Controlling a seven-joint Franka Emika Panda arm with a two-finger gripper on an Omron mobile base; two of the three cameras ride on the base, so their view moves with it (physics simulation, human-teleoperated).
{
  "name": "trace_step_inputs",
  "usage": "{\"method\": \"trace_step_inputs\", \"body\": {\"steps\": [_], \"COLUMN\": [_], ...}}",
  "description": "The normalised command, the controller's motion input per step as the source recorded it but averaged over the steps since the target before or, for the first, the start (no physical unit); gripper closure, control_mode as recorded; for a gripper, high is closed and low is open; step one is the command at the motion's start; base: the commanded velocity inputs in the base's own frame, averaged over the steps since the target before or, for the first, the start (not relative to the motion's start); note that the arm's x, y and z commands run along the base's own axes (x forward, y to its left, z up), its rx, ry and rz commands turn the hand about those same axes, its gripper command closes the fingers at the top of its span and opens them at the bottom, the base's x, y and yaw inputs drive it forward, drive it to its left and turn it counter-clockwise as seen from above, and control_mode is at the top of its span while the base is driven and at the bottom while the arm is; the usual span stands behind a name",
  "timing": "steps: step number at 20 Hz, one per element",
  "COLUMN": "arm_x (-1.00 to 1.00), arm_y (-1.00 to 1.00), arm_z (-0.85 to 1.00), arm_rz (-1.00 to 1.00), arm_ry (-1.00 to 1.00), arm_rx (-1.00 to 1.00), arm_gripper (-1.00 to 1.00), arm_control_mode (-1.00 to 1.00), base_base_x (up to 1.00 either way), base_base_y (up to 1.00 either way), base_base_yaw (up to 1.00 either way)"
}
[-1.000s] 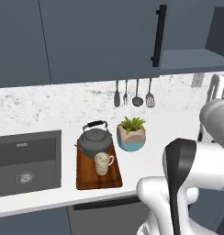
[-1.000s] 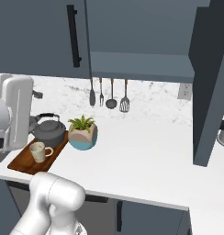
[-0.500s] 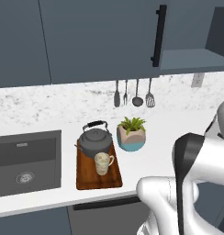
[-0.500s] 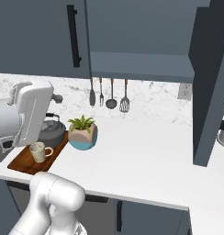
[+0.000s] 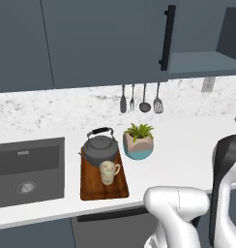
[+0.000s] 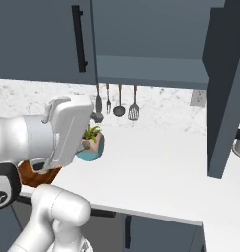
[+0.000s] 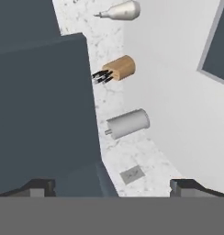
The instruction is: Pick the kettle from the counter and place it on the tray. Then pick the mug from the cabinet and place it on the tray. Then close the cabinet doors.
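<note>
Dark grey sink basin (image 5: 28, 169) sits sunk in the white counter (image 5: 187, 145) at the far left of the left base view, and just to its right lies the reddish-brown tray (image 5: 103, 177). On the tray stands the kettle (image 5: 99, 147) at the back, its arched black handle up, with the cream mug (image 5: 108, 172) just in front of it, handle to the right; the two look close enough to touch, though I cannot tell if they do. Right of the tray, a beige-and-blue plant pot (image 5: 138, 143) stands on the counter, and four utensils (image 5: 139, 99) hang on the wall behind it. Above them one cabinet door (image 5: 105, 41) lies flat and closed, its black bar handle near the right edge; to its right the cabinet (image 5: 202, 63) shows its open shelf. In the right base view the other door (image 6: 225, 88) stands swung out at the far right, edge-on. In the hand view the gripper (image 7: 111, 186) shows two dark fingertips (image 7: 40, 186) set wide apart with nothing between them; a dark slate-blue door panel (image 7: 40, 105) fills the space ahead of the left tip. Ahead of the right tip are speckled backsplash, a wall outlet (image 7: 131, 174), a grey metal cylinder (image 7: 127, 123), a wooden knife block (image 7: 114, 69) and a silvery bottle shape (image 7: 119, 11).
</note>
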Motion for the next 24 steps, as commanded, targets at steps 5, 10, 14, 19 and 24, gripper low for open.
{"method": "trace_step_inputs", "body": {"steps": [5,10,14,19,24], "arm_x": [-0.38,-0.47,-0.55,-0.45,-0.24], "arm_y": [-0.8,-0.64,-0.58,-0.48,-0.54], "arm_z": [0.0,0.02,0.08,0.09,0.08], "arm_rz": [-0.12,-0.2,-0.24,-0.2,-0.13], "arm_ry": [0.01,0.0,0.0,0.01,0.08], "arm_rx": [-0.01,-0.05,-0.1,-0.21,-0.15], "arm_gripper": [-1.0,-1.0,-1.0,-1.0,-1.0], "arm_control_mode": [-1.0,-1.0,-1.0,-1.0,-1.0], "base_base_x": [0.0,0.0,0.0,0.0,0.0], "base_base_y": [0.0,0.0,0.0,0.0,0.0], "base_base_yaw": [0.0,0.0,0.0,0.0,0.0]}}
